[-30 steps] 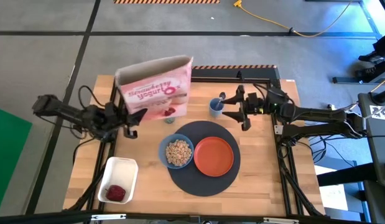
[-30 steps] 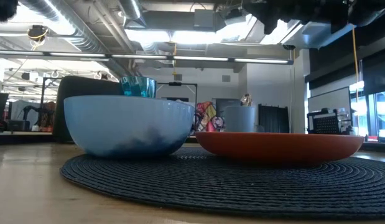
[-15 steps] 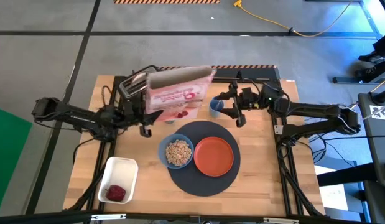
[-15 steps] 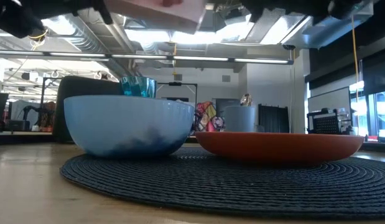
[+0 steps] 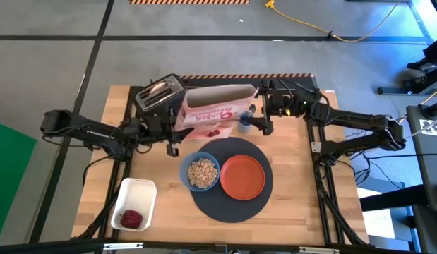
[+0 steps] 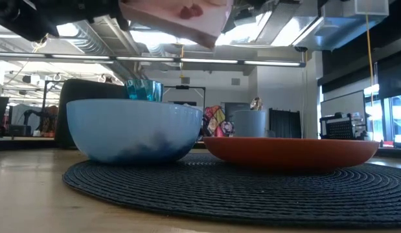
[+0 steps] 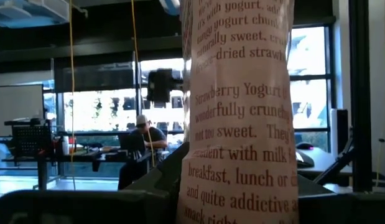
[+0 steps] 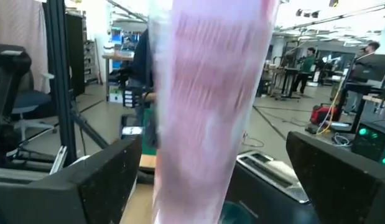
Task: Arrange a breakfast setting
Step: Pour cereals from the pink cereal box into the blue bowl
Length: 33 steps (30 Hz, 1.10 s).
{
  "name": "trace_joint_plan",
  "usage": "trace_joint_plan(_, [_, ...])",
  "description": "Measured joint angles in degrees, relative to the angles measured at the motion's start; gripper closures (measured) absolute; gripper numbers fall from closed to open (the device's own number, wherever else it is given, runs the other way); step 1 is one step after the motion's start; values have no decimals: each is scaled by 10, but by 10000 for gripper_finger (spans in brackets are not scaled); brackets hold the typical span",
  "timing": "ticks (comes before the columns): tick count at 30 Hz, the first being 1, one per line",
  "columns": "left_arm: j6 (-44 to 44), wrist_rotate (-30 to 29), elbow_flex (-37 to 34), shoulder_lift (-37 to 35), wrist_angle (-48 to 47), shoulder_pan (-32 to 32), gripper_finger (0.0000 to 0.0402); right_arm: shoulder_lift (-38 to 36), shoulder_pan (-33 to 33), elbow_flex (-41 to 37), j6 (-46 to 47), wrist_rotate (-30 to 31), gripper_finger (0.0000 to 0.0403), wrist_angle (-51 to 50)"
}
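Two grippers meet at a pink cereal bag [image 5: 214, 113] held above the counter's [image 5: 296, 204] rear: left gripper [image 5: 170, 134] with fingers clamped on the bag, right gripper [image 5: 264, 116] with fingers spread wide beside it. Nearer front, mat [image 5: 232, 208] carries bowl [image 5: 200, 172] left, orange plate [image 5: 242, 176] right, touching.

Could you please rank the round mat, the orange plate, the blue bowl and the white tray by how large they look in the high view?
1. Round mat, clearly largest.
2. Orange plate and white tray: they look about alike, so I will not rank them.
3. Blue bowl, smallest.
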Motion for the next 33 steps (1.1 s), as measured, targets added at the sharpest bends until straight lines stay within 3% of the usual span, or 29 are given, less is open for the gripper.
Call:
trace_joint_plan(4, [0,0,0,24,16,9,287,20,1,18,14,-5,46,-1])
trace_joint_plan(18, [0,-1,0,73,27,33,287,37,0,28,15,-40,220,4])
trace_joint_plan(27, [1,-28,0,74,34,34,285,33,0,28,13,-42,298,-2])
trace_joint_plan(33, [-18,-46,0,74,33,43,229,6,-5,27,13,-38,325,-23])
